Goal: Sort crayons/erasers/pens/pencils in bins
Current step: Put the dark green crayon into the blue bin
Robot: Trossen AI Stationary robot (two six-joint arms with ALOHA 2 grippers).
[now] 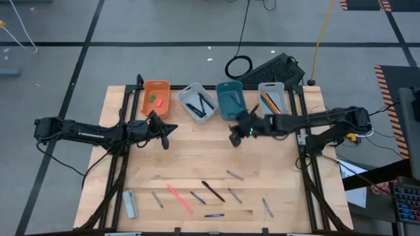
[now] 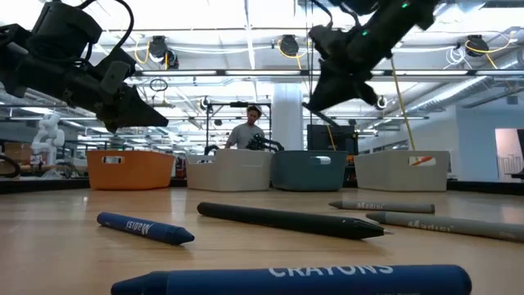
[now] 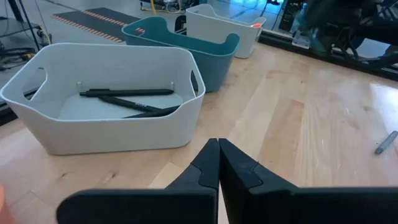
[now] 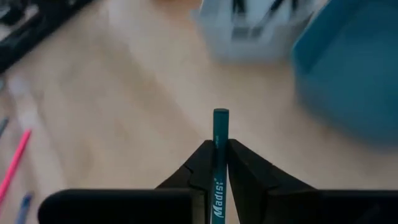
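Four bins stand in a row at the table's far edge: orange [image 1: 156, 96], grey-white [image 1: 198, 103], teal [image 1: 231, 99] and grey-white [image 1: 272, 97]. The orange one holds a green eraser [image 1: 152, 98] and a pink-red eraser [image 1: 158, 102]. The grey-white bin [image 3: 106, 99] holds black pens [image 3: 127, 93]. My right gripper [image 1: 234, 139] hovers just in front of the teal bin, shut on a teal crayon [image 4: 220, 127]. My left gripper [image 1: 165, 139] hangs shut and empty in front of the orange bin; its fingers [image 3: 219, 155] show closed. Loose crayons, pens and pencils lie near the front edge. My right gripper pinches the teal crayon between its two fingers, on the labelled shaft [image 4: 219, 163]. The crayon runs along the fingers, and its flat end [image 4: 220, 115] sticks out past the fingertips. It is lifted clear of the table.
Near the front edge lie a black pen [image 1: 212, 191], a pink stick [image 1: 178, 197], blue crayons [image 1: 213, 215] and several grey sticks [image 1: 235, 175]. A grey block [image 1: 130, 203] lies at the front left. A keyboard [image 1: 272, 67] sits behind the bins. A person [image 2: 248, 131] stands far behind the table.
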